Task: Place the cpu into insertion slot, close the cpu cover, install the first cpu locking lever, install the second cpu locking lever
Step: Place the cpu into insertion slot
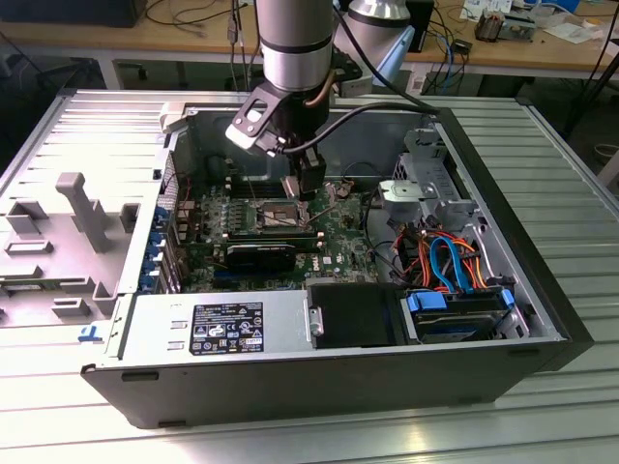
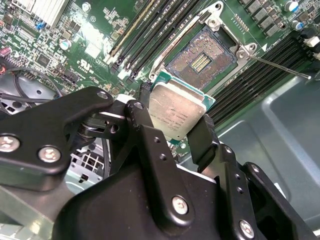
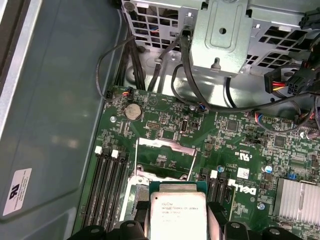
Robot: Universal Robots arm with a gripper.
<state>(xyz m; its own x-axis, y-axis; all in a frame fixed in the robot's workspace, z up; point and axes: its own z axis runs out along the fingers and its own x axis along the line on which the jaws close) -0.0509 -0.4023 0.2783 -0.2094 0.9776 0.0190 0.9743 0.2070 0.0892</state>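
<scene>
Cpu (image 2: 177, 112) is clamped by its edges between the gripper's (image 2: 174, 122) two black fingers (image 2: 200, 136), with its dull silvery top facing up in the second wrist view. Just beyond the fingertips lies the insertion slot (image 2: 201, 61), uncovered, its dark contact field bare and apart from the chip. On the gripper's side of the slot, the cpu cover (image 3: 167, 144) stands swung open. A thin locking lever (image 2: 280, 68) juts out beside the slot.

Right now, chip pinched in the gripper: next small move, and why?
Probably a short shift to centre the flat silvery cpu over the square silver-rimmed insertion slot: the black gripper holds it off the bare slot, seemingly to one side, and the thin silver cpu cover stands open.
</scene>
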